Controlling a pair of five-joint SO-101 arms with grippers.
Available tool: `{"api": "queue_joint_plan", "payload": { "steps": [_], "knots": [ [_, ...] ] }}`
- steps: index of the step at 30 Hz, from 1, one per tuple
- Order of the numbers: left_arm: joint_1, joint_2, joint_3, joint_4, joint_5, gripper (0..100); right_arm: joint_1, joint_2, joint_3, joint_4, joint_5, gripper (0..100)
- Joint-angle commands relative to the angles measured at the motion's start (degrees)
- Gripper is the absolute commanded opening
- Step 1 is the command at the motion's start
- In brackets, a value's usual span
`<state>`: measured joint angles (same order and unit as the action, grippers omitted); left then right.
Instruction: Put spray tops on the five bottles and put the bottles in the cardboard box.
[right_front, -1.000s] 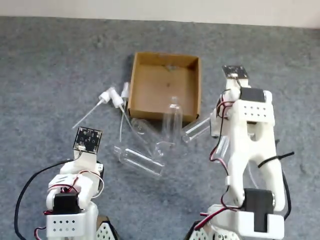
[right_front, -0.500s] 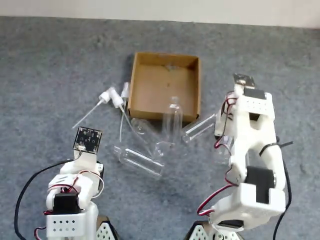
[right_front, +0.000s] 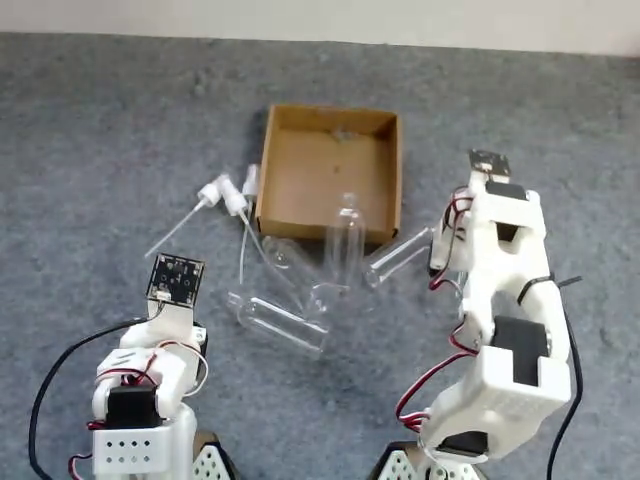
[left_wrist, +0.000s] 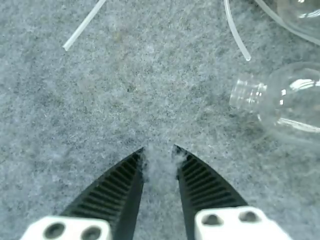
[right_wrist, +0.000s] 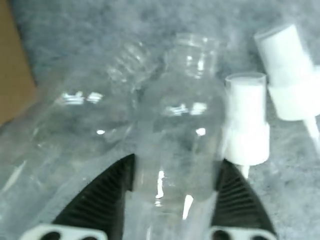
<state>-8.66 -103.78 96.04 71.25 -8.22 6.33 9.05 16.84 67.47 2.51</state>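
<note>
My right gripper (right_wrist: 176, 161) is closing on a clear open-necked bottle (right_wrist: 182, 120) lying on the carpet beside the right arm (right_front: 500, 250). A second clear bottle (right_wrist: 85, 115) lies alongside it, the same bottle (right_front: 398, 256) that lies by the box corner. Two white spray tops (right_wrist: 247, 120) rest just past the first bottle. The cardboard box (right_front: 275, 190) stands open at centre back. One bottle (right_front: 345, 245) stands upright before it, and two more (right_front: 278, 322) lie to its left. My left gripper (left_wrist: 159, 150) is slightly open and holds nothing, near a lying bottle's neck (left_wrist: 247, 92).
Three more spray tops (right_front: 222, 193) with long thin tubes lie left of the box. A loose tube end (left_wrist: 235, 35) reaches toward the left gripper. The left arm (right_front: 150, 390) sits folded at the front left. Grey carpet covers the whole table.
The right arm has leaned forward and lowered, its wrist shifting a little to the right. The left arm and the loose bottles have not moved.
</note>
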Motion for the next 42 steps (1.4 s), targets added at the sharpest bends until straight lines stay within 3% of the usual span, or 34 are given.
{"api": "queue_joint_plan", "payload": {
  "steps": [1, 10, 18, 20, 24, 27, 34, 37, 42],
  "knots": [
    [0.84, -0.4, 1.1, 0.26, 0.53, 5, 0.4, -0.84, -3.03, 1.89, 0.53, 4.3],
    [0.84, -0.4, 1.1, 0.26, 0.53, 5, 5.05, -9.01, -16.75, 16.57, 11.25, 4.0],
    [-0.22, -0.57, 1.1, -0.79, 0.26, 5, 22.73, -7.25, -20.79, 18.68, 36.13, 4.0],
    [-3.3, -0.66, 1.1, -4.4, -3.25, 5, 27.12, -5.58, -20.79, 16.13, 40.26, 4.0],
    [-9.89, -0.75, 1.1, -12.22, -18.99, 5, 32.75, -1.89, -21.05, 9.98, 44.4, 4.0],
    [-11.38, -0.57, 0.13, -16.79, -21.1, 5, 34.95, 1.45, -21.14, 7.87, 46.68, 4.0],
    [-11.03, 3.74, -20.35, -6.86, -22.86, 12, 35.47, 8.57, -21.23, 4.0, 47.21, 4.0],
    [-10.95, 15.96, -32.75, -3.08, -22.95, 11, 35.56, 9.27, -21.23, 2.42, 48.44, 4.0],
    [-9.8, 47.6, -52.97, 1.05, -22.95, 11, 35.74, 9.54, -21.23, 2.07, 52.84, 4.0]
  ]
}}
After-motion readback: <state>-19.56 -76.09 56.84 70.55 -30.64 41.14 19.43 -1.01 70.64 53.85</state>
